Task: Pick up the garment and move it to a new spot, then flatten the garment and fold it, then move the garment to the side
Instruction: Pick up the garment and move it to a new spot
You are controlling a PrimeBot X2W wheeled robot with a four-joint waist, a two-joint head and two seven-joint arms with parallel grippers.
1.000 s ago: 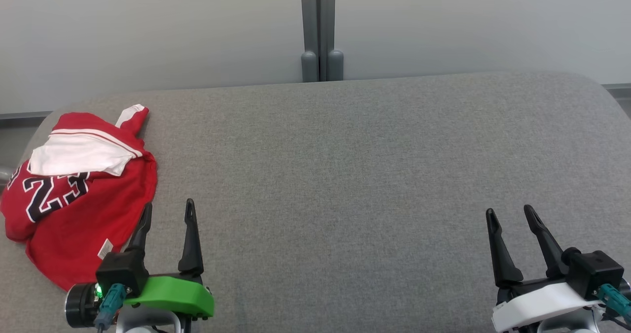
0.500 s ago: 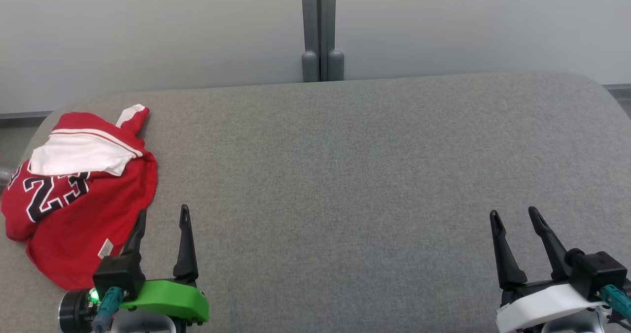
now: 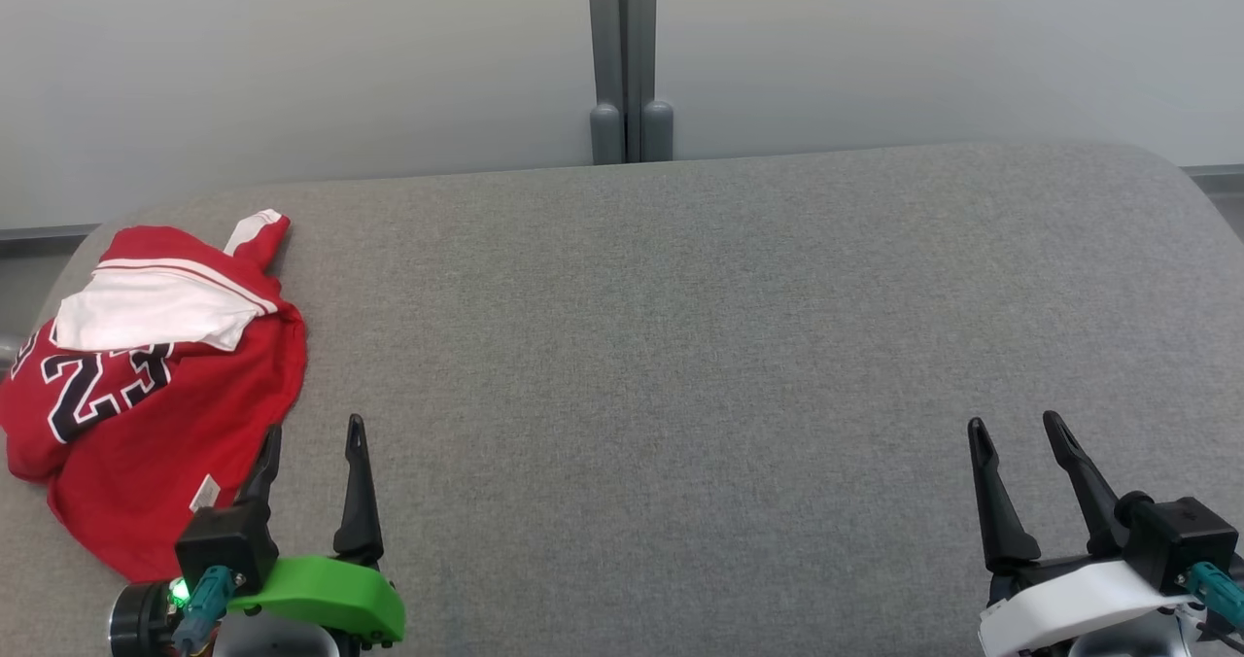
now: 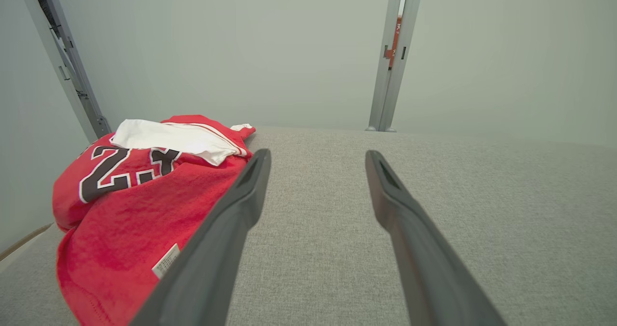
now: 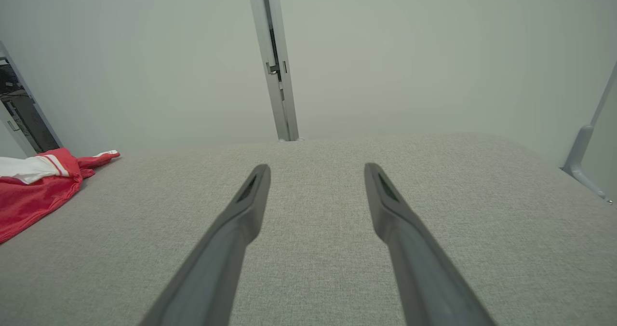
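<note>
Lying left of L gripper [image 3: 314, 426] (open): garment [image 3: 146, 433].

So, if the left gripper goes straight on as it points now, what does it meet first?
Probably the crumpled red jersey: the open left gripper points along its right edge, so the outer finger may brush the cloth, though height is unclear. Between the fingers lies bare grey fabric surface.
</note>
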